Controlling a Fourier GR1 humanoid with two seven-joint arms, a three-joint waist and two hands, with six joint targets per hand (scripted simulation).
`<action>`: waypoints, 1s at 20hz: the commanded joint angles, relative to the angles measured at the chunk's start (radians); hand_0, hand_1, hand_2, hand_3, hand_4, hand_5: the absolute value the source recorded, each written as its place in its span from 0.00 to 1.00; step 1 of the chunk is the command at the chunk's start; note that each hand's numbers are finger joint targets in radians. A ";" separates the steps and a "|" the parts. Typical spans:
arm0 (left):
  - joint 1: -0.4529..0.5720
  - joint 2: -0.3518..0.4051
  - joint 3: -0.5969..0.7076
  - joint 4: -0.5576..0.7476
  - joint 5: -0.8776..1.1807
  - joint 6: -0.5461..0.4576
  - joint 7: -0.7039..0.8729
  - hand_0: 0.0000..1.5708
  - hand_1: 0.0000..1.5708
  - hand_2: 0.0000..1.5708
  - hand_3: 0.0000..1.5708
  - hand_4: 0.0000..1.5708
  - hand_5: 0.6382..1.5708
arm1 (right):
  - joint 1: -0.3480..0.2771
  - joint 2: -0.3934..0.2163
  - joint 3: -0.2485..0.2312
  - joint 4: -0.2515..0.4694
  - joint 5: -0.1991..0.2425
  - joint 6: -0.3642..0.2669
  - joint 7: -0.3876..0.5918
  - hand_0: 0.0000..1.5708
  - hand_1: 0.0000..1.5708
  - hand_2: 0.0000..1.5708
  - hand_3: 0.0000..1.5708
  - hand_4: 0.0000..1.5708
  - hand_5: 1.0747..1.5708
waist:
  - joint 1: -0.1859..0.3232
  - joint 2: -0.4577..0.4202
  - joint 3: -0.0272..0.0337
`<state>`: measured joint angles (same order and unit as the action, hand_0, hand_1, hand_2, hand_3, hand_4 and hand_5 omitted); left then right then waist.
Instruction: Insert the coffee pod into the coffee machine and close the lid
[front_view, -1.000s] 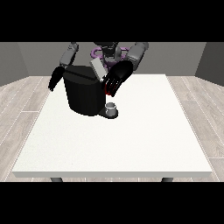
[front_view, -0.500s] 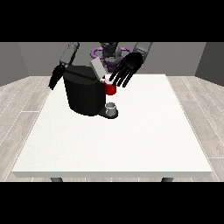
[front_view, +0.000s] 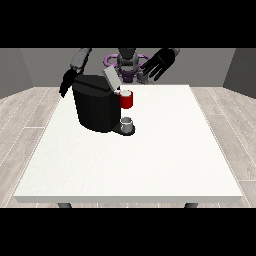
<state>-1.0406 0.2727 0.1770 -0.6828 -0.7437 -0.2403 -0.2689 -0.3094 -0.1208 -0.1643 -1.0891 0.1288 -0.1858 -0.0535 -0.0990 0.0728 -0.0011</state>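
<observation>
Over at the view's right, the hand (front_view: 159, 64) is hovering with fingers spread, holding nothing, while the coffee machine (front_view: 97, 102) lid (front_view: 110, 78) is sticking up (pod visible; probably light, pinch its sides).

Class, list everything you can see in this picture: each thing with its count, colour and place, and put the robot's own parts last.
Table: one, white, fills the middle of the view.
Coffee machine: one, black, on the table's far left part.
Lid: one, grey, tilted up at the machine's top.
Red thing: one, at the machine's front.
Grey thing: one, on the machine's base under the red thing.
Floor: grey planks, around the table.
Hand at the view's right: one, black, raised behind the table, fingers spread.
Hand at the view's left: one, black, beside the machine's left edge.
</observation>
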 joint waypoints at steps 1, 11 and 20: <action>0.114 -0.129 0.124 -0.009 0.179 -0.004 -0.053 0.00 0.00 0.00 0.00 0.27 1.00 | 0.085 0.020 -0.014 0.030 -0.006 -0.018 -0.038 0.00 0.00 0.00 0.00 0.00 1.00 | 0.085 -0.087 -0.0006; 0.461 -0.215 0.216 0.011 0.334 -0.080 -0.053 0.00 0.00 0.00 0.00 0.24 1.00 | 0.208 0.052 0.026 -0.054 -0.009 0.002 -0.020 0.00 0.00 0.00 0.00 0.00 1.00 | 0.158 -0.347 0.0006; 0.553 -0.248 0.222 -0.036 0.398 -0.094 0.015 0.00 0.00 0.00 0.00 0.22 1.00 | 0.082 -0.012 0.085 -0.201 -0.068 0.184 0.111 0.00 0.00 0.00 0.00 0.04 1.00 | 0.193 -0.430 0.0010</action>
<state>-0.5253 0.0272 0.3899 -0.6926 -0.3829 -0.3008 -0.2952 -0.2020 -0.1019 -0.0982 -1.2369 0.0737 -0.0599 0.0047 0.0803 -0.3155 -0.0004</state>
